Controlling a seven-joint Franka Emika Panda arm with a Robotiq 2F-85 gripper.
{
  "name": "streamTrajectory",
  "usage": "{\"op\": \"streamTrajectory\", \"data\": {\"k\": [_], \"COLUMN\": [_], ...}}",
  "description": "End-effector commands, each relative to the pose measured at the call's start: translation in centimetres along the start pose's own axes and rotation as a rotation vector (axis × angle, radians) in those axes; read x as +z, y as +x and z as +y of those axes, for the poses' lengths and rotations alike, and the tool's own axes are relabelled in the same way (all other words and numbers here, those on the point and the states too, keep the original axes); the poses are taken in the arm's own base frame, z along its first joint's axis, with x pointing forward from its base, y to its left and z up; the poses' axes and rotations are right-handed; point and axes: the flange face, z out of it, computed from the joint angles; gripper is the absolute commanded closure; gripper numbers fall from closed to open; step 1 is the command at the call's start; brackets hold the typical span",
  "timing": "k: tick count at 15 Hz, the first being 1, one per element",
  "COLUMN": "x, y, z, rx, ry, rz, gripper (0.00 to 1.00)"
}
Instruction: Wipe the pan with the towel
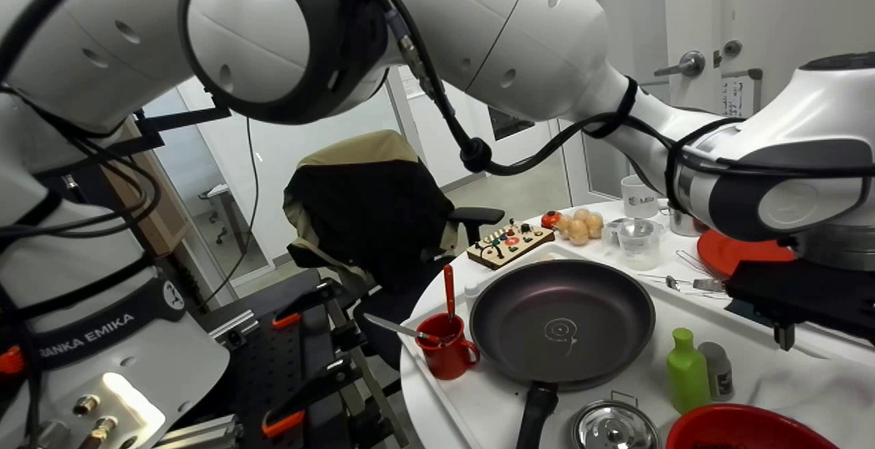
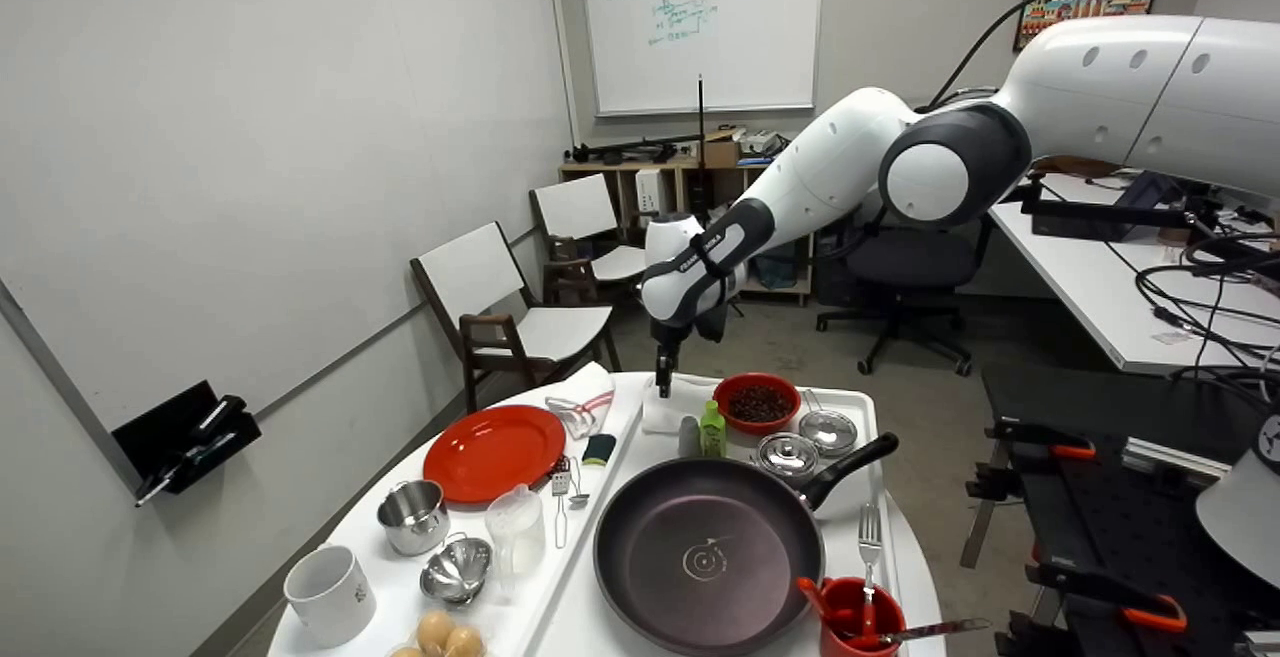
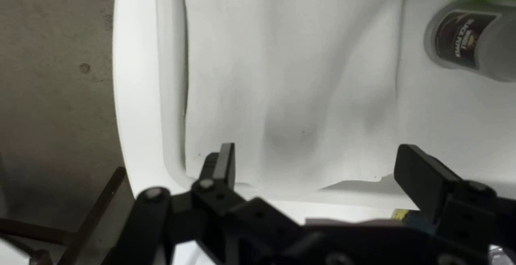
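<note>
White, softly creased towel (image 3: 290, 71) lies below your gripper (image 3: 316, 150), fingers spread wide; the round, dark pan (image 1: 564, 319) shows only in both exterior views

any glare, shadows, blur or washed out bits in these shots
Wrist view: soft shadows dim parts of the white towel, and the gripper looks out of focus toward the bottom edge; in an exterior view, a glare patch whites out part of the metal plate at lower left; in an exterior view, writing on the whiteboard is faint.
</note>
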Motion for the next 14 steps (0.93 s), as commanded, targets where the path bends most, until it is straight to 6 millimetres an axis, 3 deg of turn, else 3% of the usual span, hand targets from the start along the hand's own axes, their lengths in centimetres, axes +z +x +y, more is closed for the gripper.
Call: {"op": "streamTrajectory", "data": {"k": [1, 6, 11, 14], "x": [1.5, 3.1, 2.6, 3.1], "y": [0.9, 0.0, -1.6, -2.4], "z": [-1.0, -1.3, 1.1, 1.4], "rx": [0.087, 0.142, 0.17, 0.179], "ry": [-0.025, -0.055, -0.096, -0.094], "rz": [0.016, 0.002, 0.006, 0.0], "gripper": [0.0, 0.0, 0.0, 0.0]}}
